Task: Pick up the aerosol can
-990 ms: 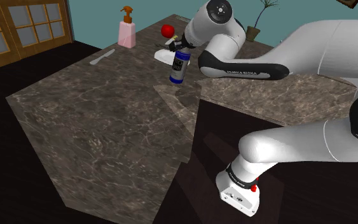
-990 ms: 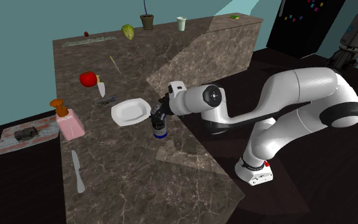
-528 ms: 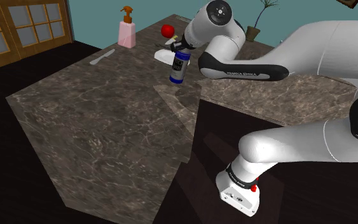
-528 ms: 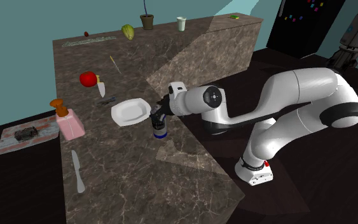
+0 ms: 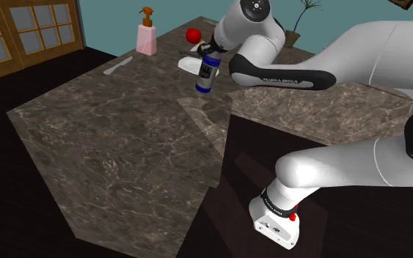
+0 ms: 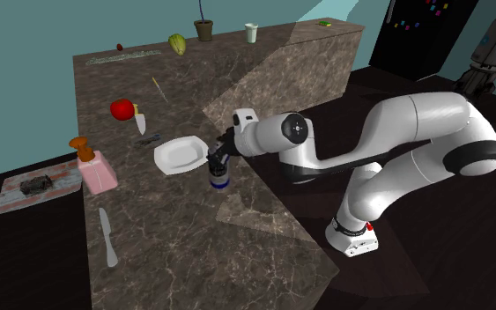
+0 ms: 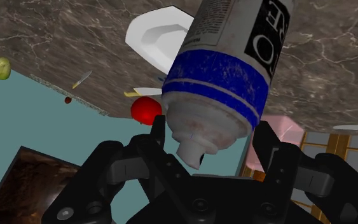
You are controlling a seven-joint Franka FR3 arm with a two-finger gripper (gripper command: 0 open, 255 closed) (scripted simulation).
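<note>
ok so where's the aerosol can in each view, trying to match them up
Shoulder view: the aerosol can is upper middle, at the right edge of the white plate.
Second exterior view: the can is near the centre, just lower right of the plate.
Wrist view: the can looms large, its nozzle end clasped in the claw, with the plate beyond it.
Shared landmark: the white plate beside the can.

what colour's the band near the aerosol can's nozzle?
Blue, on the aerosol can's white body, next to a black label. Clearest in the wrist view.
</note>
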